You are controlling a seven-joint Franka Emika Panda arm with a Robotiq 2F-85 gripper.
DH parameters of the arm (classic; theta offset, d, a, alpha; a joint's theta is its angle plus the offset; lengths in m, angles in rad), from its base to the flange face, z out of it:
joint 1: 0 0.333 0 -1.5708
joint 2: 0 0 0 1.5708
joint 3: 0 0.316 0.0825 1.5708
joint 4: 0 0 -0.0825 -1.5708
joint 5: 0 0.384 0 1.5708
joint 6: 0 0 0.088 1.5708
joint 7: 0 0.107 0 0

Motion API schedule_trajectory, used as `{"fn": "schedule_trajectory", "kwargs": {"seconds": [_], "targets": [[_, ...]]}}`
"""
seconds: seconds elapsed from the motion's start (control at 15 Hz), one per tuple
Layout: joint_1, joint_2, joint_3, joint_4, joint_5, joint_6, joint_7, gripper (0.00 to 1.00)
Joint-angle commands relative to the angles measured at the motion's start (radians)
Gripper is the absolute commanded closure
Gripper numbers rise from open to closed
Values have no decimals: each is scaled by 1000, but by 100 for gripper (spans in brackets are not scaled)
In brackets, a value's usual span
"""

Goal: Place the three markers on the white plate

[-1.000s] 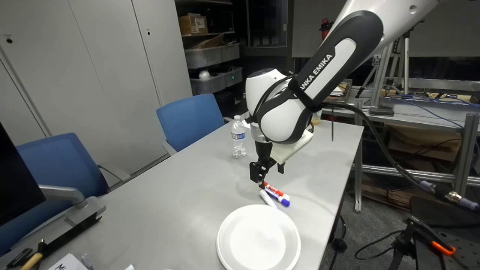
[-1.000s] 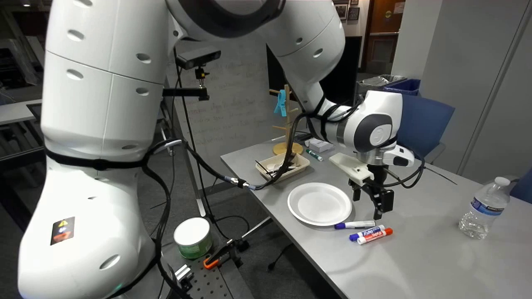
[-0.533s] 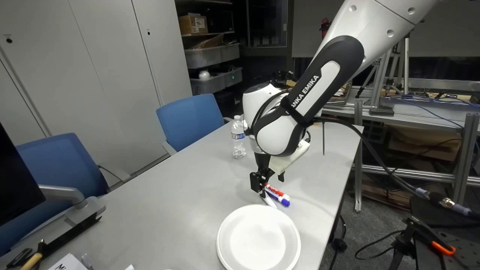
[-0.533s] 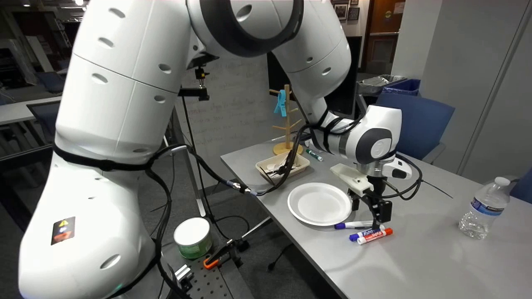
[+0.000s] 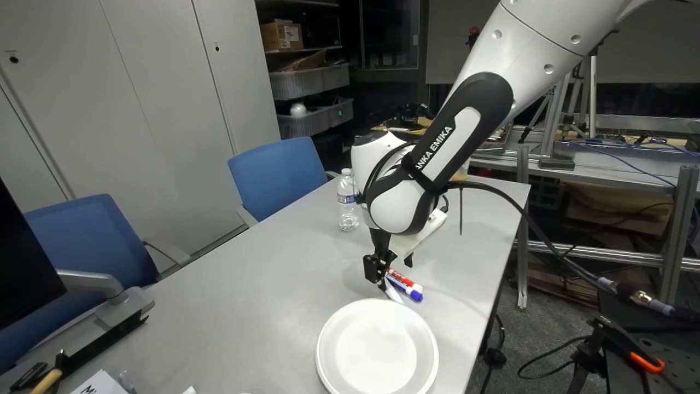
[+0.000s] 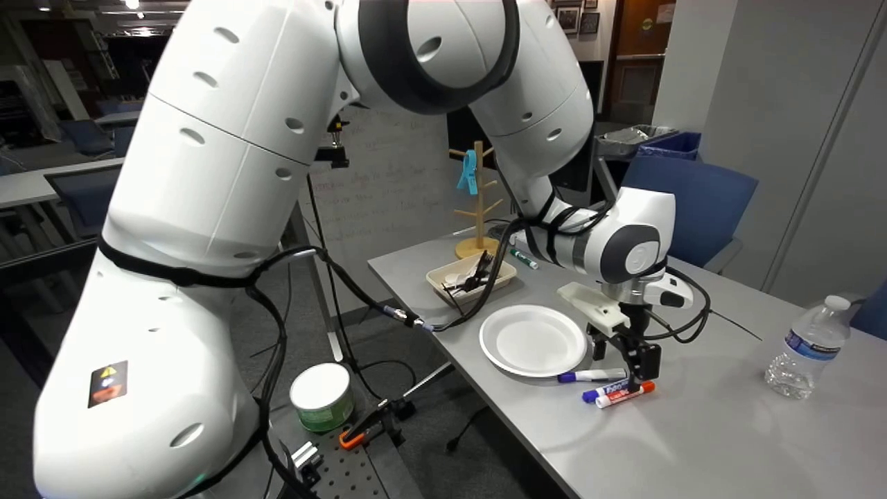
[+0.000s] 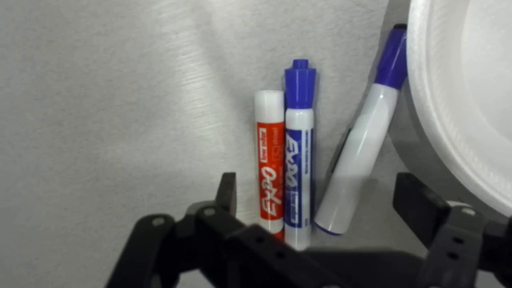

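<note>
Three markers lie on the grey table: a red one [image 7: 272,160] and a blue one [image 7: 300,168] side by side and touching, and a white one with a blue-purple cap [image 7: 362,148], slanted. The white marker's cap is at the rim of the white plate [image 7: 436,100]. The plate [image 6: 532,339] holds nothing in both exterior views. My gripper [image 7: 322,196] is open, low over the markers, with all three between its spread fingers in the wrist view. Nothing is gripped. In an exterior view the gripper [image 6: 619,364] hides parts of the red and blue markers.
A clear water bottle [image 6: 807,350] stands farther along the table. A beige tray [image 6: 450,274] with utensils, a wooden stand [image 6: 478,201] and a green marker [image 6: 524,259] lie beyond the plate. Blue chairs [image 5: 279,175] line the table's edge.
My gripper has come down toward the markers, mostly between one second and half a second ago. Its fingers stay open. The markers and plate have not moved.
</note>
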Motion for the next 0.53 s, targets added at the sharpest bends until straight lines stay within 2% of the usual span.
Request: {"fn": "schedule_trajectory", "kwargs": {"seconds": [0.0, 0.47], "targets": [[19, 41, -26, 47, 6, 3, 16, 0], [21, 71, -21, 47, 16, 5, 14, 0]]}}
